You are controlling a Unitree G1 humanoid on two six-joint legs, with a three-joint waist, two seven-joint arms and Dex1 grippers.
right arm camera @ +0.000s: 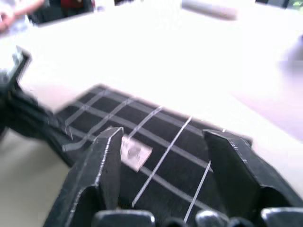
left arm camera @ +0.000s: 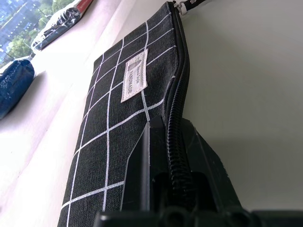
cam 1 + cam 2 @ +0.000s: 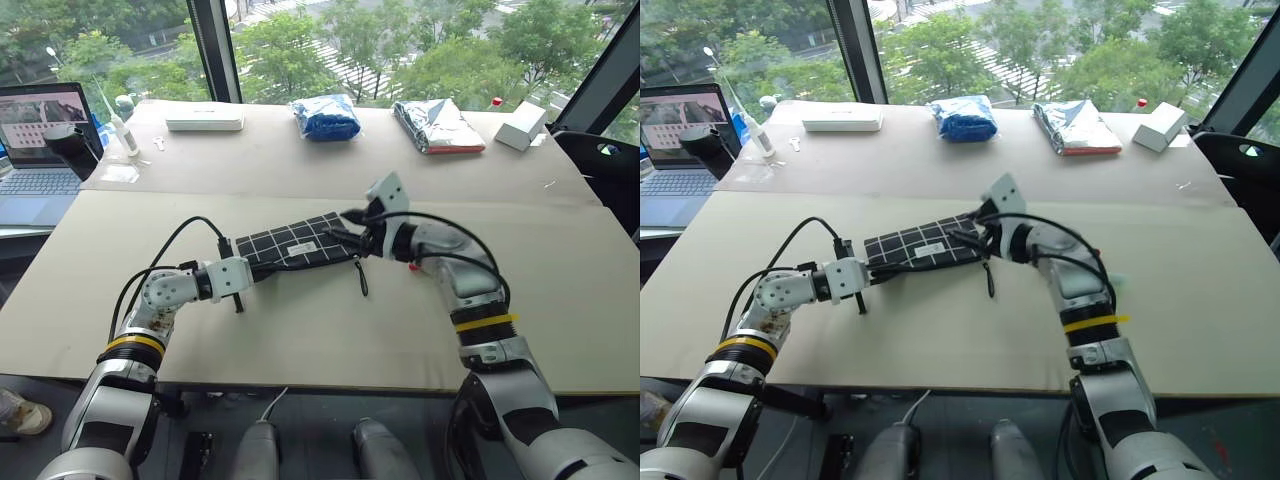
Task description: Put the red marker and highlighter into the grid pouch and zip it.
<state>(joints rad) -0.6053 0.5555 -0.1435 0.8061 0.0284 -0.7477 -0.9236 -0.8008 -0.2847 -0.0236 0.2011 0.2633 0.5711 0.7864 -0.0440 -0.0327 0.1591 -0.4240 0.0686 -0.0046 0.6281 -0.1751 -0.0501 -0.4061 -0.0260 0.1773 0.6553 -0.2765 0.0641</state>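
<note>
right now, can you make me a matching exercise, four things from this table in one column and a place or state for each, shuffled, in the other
Things
1. grid pouch
2. left tool
3. right tool
4. blue packet

Places or states
A. open, over one end of the pouch
B. at the far side of the table, beside the silver packet
C. shut on the zipper edge of the pouch
D. lying flat in the middle of the table, between the two tools

Pairs: 1-D, 2-C, 3-A, 4-B
</note>
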